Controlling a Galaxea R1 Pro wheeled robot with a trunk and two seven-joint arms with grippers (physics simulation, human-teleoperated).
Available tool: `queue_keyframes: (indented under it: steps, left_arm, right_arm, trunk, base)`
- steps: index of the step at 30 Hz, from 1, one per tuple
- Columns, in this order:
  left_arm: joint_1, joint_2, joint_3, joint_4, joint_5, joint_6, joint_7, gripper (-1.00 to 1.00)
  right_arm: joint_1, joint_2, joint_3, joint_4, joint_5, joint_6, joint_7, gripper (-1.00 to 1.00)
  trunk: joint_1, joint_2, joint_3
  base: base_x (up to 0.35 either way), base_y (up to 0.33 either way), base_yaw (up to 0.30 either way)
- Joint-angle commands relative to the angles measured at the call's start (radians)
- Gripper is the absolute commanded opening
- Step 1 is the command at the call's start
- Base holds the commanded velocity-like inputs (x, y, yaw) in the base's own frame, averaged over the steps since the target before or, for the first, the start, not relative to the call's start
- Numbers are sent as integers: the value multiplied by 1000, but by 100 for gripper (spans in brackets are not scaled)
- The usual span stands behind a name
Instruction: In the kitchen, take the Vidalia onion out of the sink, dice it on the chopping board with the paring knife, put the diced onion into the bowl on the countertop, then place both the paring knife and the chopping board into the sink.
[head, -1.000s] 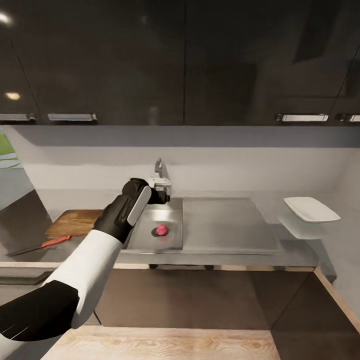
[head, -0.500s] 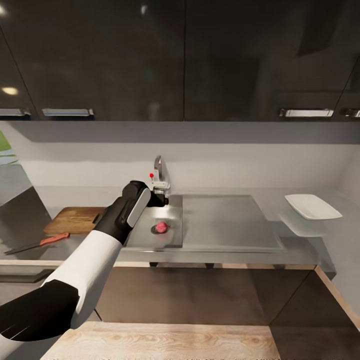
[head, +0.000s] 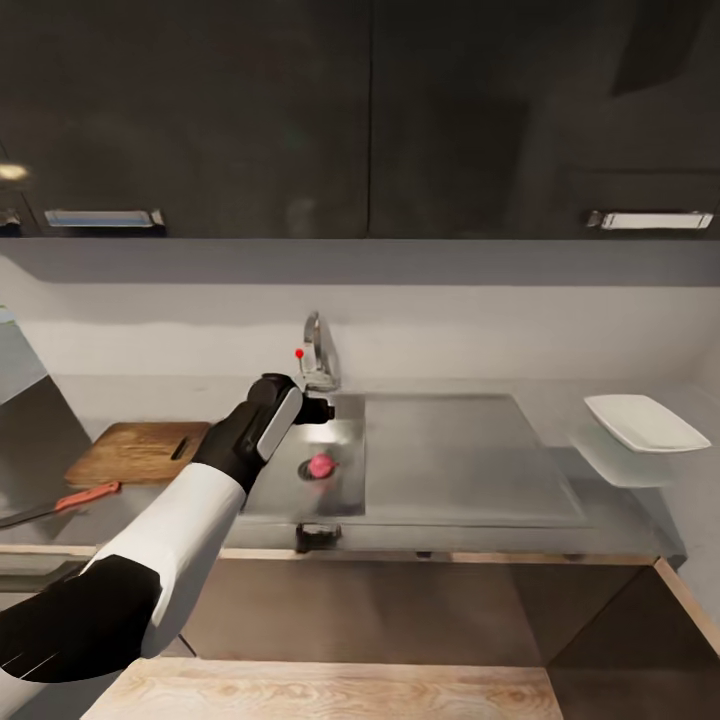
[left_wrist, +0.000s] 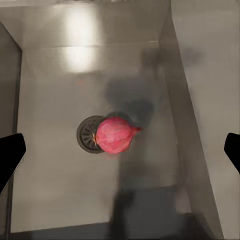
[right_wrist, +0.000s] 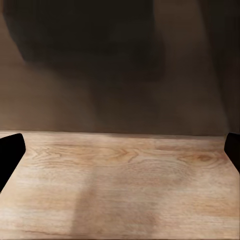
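Observation:
The pink-red Vidalia onion lies in the steel sink, resting on the drain. My left gripper hangs above the basin, just in front of the faucet. In the left wrist view the onion sits straight below the open left gripper, well apart from its fingertips. The wooden chopping board lies on the counter left of the sink, and the red-handled paring knife in front of it. A white bowl stands at the far right. My right gripper is open over wooden floor.
A flat steel drainboard adjoins the basin on its right. Dark wall cabinets hang above the counter, and dark base cabinet fronts run below it. A steel appliance side borders the counter at the left.
The head camera has moved closer. My left gripper has come down toward the basin above the onion. The onion, board and knife have stayed put.

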Motion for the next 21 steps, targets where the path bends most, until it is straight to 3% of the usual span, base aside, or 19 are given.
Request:
queue_keyframes:
  steps: [1,7,13,21]
  left_arm:
    - [-1,1,-2,0,10,2,10,100]
    - [-1,2,-2,19,10,0,10,100]
    - [-1,2,-2,62,10,-15,9,100]
    - [-1,2,-3,180,10,-136,8,100]
  right_arm:
    - [-1,0,8,1,-3,-3,-4,100]
    - [-1,1,8,1,-3,-3,-4,100]
    - [-1,1,8,1,-3,-3,-4,100]
    - [-1,1,8,1,-3,-3,-4,100]
  trunk:
    - [1,-2,-4]
    - [1,-2,-13]
    - [1,-2,-23]
    - [1,-2,-36]
  base:
    - [307,0,0]
    - [273,0,0]
    - [76,0,0]
    - [10,0,0]
